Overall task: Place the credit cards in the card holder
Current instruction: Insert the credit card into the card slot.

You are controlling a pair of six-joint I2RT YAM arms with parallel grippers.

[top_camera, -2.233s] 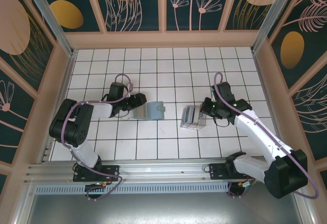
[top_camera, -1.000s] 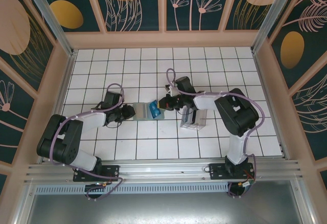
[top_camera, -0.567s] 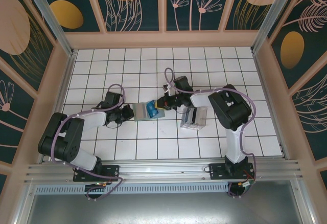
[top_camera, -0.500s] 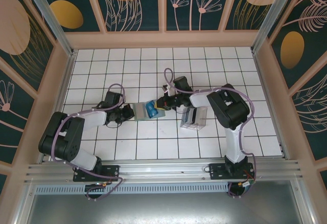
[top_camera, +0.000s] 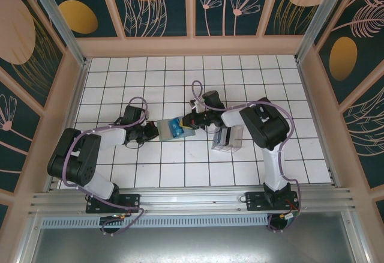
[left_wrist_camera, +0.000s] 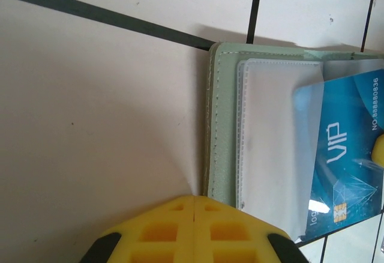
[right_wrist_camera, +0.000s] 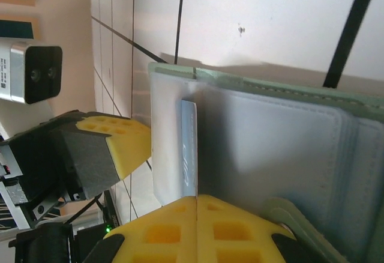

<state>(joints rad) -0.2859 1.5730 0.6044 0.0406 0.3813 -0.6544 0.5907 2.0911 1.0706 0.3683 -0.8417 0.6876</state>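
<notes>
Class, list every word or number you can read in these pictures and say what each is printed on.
"VIP": on the blue card, partly inside the card holder's clear sleeve.
"NO.888880836": along that card's edge.
"log...": same card, the rest unreadable.
Top view: the card's print is too small to read.

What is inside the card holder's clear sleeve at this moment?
A blue VIP card sits partway under the clear sleeve of the card holder, its chip end outside. Anything in the sleeves beneath is covered.
</notes>
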